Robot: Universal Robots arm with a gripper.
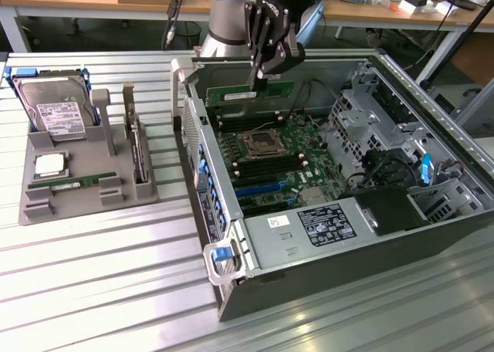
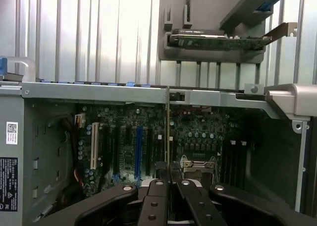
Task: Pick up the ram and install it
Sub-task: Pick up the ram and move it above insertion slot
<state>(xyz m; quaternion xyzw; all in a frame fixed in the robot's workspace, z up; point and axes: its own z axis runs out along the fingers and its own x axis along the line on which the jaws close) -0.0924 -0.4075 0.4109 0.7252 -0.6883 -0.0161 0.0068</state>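
My gripper (image 1: 258,79) is shut on the ram (image 1: 235,96), a long green stick held on edge inside the open computer case (image 1: 231,290). The stick hangs just above the motherboard (image 1: 270,155), at its edge nearest the arm's base, close to the black memory slots (image 1: 251,122). In the wrist view the ram (image 2: 168,127) shows edge-on as a thin line running up from between my fingertips (image 2: 161,170), with the gripper (image 2: 169,170) above the motherboard (image 2: 138,137).
A grey holder tray (image 1: 93,205) at the exterior view's left carries a silver hard drive (image 1: 52,109), a processor chip (image 1: 50,165), another green memory stick (image 1: 73,184) and an upright expansion card (image 1: 137,147). Case walls and drive cages (image 1: 370,113) surround the board.
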